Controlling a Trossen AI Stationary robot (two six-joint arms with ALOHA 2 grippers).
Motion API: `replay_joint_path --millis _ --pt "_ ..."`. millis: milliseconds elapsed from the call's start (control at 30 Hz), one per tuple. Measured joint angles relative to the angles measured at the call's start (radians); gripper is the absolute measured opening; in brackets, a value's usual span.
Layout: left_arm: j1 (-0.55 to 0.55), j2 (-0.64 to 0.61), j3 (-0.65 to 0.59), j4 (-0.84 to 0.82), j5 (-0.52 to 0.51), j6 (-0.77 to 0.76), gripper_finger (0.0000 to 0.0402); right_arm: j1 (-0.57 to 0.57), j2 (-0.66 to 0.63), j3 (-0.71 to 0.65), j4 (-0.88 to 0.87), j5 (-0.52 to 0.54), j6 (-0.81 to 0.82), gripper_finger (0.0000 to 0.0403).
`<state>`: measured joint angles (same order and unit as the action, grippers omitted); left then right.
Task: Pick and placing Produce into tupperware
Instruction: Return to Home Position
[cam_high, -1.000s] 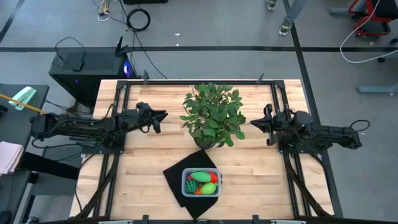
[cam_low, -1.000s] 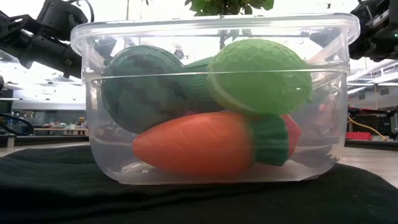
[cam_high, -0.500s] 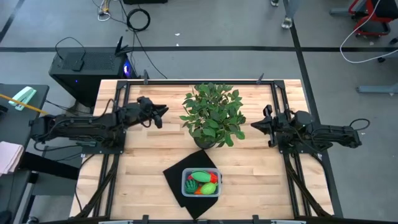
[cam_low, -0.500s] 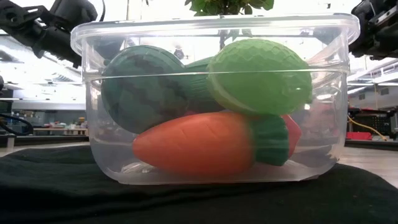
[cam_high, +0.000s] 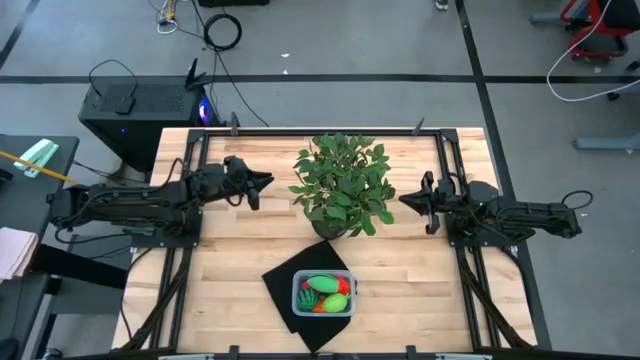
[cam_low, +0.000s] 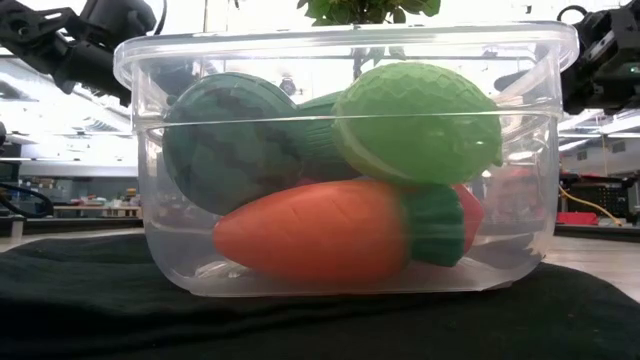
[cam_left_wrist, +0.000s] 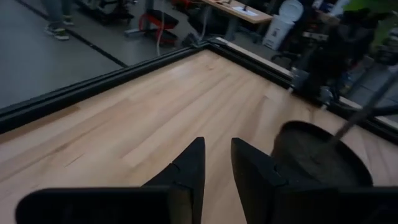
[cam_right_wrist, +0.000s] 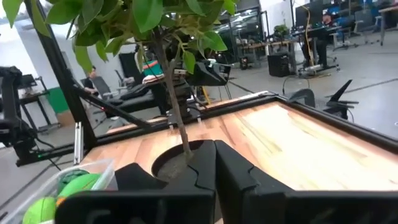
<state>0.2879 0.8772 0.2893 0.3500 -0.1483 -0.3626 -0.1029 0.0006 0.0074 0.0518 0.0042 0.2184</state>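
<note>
Now tupperware (cam_low: 340, 42) packed: orange carrot (cam_low: 310, 235), striped melon (cam_low: 225, 140); left fingers (cam_left_wrist: 189, 165) ajar, right fingers (cam_right_wrist: 233, 171) together.

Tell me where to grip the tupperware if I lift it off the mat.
Probably the tupperware by its flared rim, from straight above, fingers outside across the narrower width: it sits upright, produce fills the inside, the lip gives a catch.

Two matte-black arms built of boxy, jointed links: the left arm (cam_high: 140, 203) and the right arm (cam_high: 520, 215), with thin black cables looping near their bases. The left gripper (cam_left_wrist: 217, 142) carries two dark, wedge-shaped fingers (cam_left_wrist: 191, 168) tapering to blunt tips. On the right gripper (cam_right_wrist: 215, 144), the dark fingers (cam_right_wrist: 242, 177) have stepped, notched inner edges.
</note>
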Motion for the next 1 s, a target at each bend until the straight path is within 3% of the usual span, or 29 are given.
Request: replay_joint_path --millis 167,300,567,733,1000 --pt "-0.046 0.001 0.000 0.032 0.008 0.066 0.0078 0.000 0.000 0.000 0.001 -0.001 0.012 0.0028" --pt "-0.063 0.001 -0.001 0.169 -0.039 0.052 0.0075 0.000 0.000 0.000 0.001 -0.001 0.015 0.0037" --pt "-0.070 0.000 -0.001 0.589 -0.047 0.245 0.0035 0.000 0.000 0.000 0.001 -0.001 0.015 0.0038" --pt "-0.070 -0.009 -0.001 0.956 0.083 0.340 0.0006 0.000 0.000 0.000 0.001 -0.001 0.015 0.0036" --pt "-0.070 -0.199 -0.003 0.803 0.128 0.349 0.0005 0.000 0.000 0.001 0.001 -0.001 0.015 0.0039"
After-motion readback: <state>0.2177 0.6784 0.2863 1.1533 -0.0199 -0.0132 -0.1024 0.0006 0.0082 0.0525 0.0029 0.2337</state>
